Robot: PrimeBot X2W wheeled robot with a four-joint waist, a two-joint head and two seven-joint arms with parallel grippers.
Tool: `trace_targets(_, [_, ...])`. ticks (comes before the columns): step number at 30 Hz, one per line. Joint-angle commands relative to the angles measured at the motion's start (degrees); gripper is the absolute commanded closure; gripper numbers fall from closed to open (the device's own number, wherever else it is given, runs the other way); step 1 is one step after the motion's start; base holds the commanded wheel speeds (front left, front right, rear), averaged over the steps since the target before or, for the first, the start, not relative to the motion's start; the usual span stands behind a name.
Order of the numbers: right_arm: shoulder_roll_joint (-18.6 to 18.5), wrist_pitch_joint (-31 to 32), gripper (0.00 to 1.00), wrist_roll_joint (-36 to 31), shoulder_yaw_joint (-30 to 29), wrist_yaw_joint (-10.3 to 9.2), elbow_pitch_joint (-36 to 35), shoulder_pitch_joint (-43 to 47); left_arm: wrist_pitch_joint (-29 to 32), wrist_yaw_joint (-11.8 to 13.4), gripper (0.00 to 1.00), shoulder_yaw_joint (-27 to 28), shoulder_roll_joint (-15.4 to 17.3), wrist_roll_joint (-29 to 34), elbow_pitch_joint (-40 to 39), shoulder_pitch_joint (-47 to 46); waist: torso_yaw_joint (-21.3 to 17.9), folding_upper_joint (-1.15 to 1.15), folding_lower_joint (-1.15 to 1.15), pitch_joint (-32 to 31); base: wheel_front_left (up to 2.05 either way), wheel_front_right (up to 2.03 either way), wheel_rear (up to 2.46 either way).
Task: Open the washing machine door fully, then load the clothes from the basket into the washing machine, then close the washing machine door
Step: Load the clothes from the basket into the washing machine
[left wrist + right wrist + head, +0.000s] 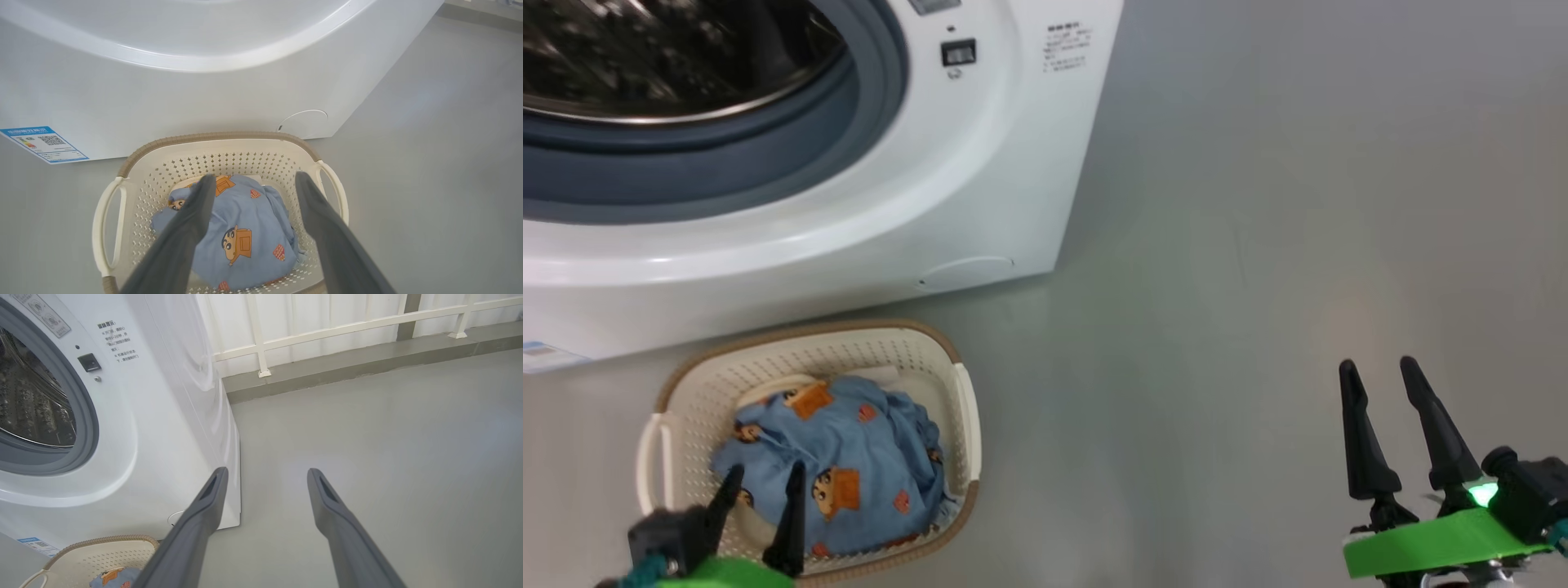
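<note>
1. Left gripper [768, 469] hangs over the basket [800, 331] with its two dark fingers spread wide and nothing between them. I cannot tell whether the tips touch the fabric.
2. Right gripper [1378, 363] is well apart to the right, over bare grey floor [1258, 245]. Its fingers are equally wide open and empty.
3. From the head, the basket sits on the floor just in front of the washing machine [980, 163]. The machine's mouth shows the grey gasket [727, 155] and the steel drum [645, 57]. The clothes [849, 465] lie heaped in the basket, blue printed fabric on top and a strip of cream cloth at the far side.
4. The left wrist view adds a look straight along the fingers.
   - The blue fabric lies between and below the fingers, an orange cartoon figure near its middle.
   - Both white handles [107, 228] are plain here.
   - The blue label [43, 143] carries a square code.
   - The round cap [304, 122] is on the machine's lower corner, just beyond the basket's brown rim.
5. The right wrist view adds the machine's side panel, with a white railing [327, 330] on a raised kerb behind it. A corner of the basket, with a scrap of blue, sits at the lower left, beside that gripper's left finger.
</note>
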Motion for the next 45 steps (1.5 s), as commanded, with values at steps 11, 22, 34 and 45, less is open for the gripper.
trace_targets(11, [-0.6, -0.7, 0.00, 2.4, 3.7, 0.09, -1.0, -5.6, 5.9, -0.4, 0.00, -0.4, 5.4, -5.6, 8.6, -10.9, -4.1, 0.00, 0.00, 11.2, 0.00, 0.00, 0.00])
trace_targets(22, [-0.6, -0.7, 0.00, 2.8, 5.0, 0.09, -1.8, -9.0, 9.0, 0.7, 0.00, 0.1, 7.7, -6.6, 18.5, -18.3, -5.5, 0.00, 0.00, 17.4, 0.00, 0.00, 0.00])
trace_targets(34, [-0.6, -0.7, 0.00, 3.0, 6.3, 0.09, -2.2, -11.7, 10.5, 0.9, 0.00, 0.1, 9.8, -7.7, 25.1, -24.4, -6.1, 0.00, 0.00, 23.3, 0.00, 0.00, 0.00])
trace_targets(45, [-0.6, -0.7, 0.00, 3.2, 7.7, 0.09, -2.5, -13.6, 10.5, 0.5, 0.00, -0.5, 11.4, -8.3, 26.4, -27.7, -6.9, 0.00, 0.00, 27.6, 0.00, 0.00, 0.00])
